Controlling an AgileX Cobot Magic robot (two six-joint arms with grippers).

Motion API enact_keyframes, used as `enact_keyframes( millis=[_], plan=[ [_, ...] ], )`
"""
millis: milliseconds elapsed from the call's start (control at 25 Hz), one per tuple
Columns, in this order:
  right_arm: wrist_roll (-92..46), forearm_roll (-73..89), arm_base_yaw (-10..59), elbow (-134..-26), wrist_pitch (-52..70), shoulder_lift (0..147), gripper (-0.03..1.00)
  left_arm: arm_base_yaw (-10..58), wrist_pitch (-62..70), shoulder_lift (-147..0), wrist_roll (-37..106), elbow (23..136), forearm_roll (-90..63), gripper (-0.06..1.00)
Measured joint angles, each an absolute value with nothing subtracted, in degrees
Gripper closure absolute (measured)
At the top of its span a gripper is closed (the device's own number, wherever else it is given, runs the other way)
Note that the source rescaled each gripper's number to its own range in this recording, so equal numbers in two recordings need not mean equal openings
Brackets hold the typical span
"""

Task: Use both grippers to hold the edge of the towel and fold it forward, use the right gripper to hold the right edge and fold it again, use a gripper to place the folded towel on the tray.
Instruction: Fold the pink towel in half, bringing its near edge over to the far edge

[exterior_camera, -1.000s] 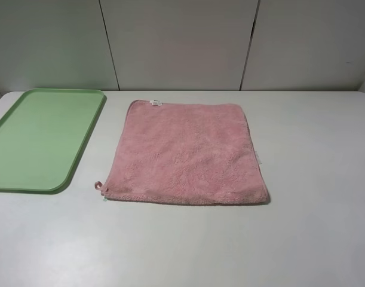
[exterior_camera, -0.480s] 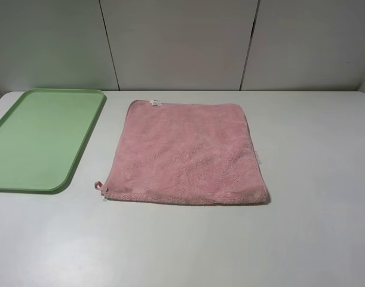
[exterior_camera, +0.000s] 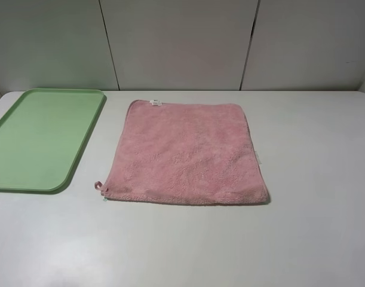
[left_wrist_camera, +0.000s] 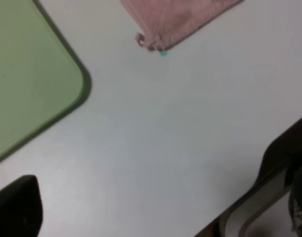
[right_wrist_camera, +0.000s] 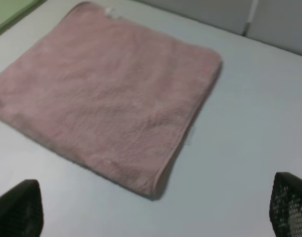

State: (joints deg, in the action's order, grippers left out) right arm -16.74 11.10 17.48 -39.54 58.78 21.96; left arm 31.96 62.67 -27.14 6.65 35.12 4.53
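A pink towel point(exterior_camera: 186, 153) lies flat and unfolded on the white table, with a small loop at its near left corner point(exterior_camera: 98, 186). A green tray point(exterior_camera: 42, 137) sits to its left. Neither gripper shows in the exterior high view. In the right wrist view my right gripper point(right_wrist_camera: 153, 215) is open and empty, hovering off the towel's point(right_wrist_camera: 104, 94) near right corner. In the left wrist view my left gripper point(left_wrist_camera: 155, 215) is open and empty over bare table, with the towel's looped corner point(left_wrist_camera: 151, 40) and the tray's corner point(left_wrist_camera: 37, 84) ahead.
Grey wall panels point(exterior_camera: 182, 42) stand along the table's far edge. The table's near edge and a dark frame below it point(left_wrist_camera: 269, 197) show in the left wrist view.
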Motion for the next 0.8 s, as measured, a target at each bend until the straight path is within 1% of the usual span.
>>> enact_keyframes(
  millis=[320,560,800],
  plan=[
    [-25.9,10.9,24.3,-40.0,57.4,32.8,-0.03,42.8,62.7,-34.7,6.6,35.1,14.8,-0.05],
    [-34.1,9.2,25.8,-40.0,54.1,40.4,-0.03,49.2,62.6,-39.7,6.6,35.1,22.4,-0.05],
    [-41.4,4.9,25.8,-40.0,50.9,47.7,-0.03,54.8,62.7,-44.2,6.7,35.1,31.4,-0.05]
  ],
)
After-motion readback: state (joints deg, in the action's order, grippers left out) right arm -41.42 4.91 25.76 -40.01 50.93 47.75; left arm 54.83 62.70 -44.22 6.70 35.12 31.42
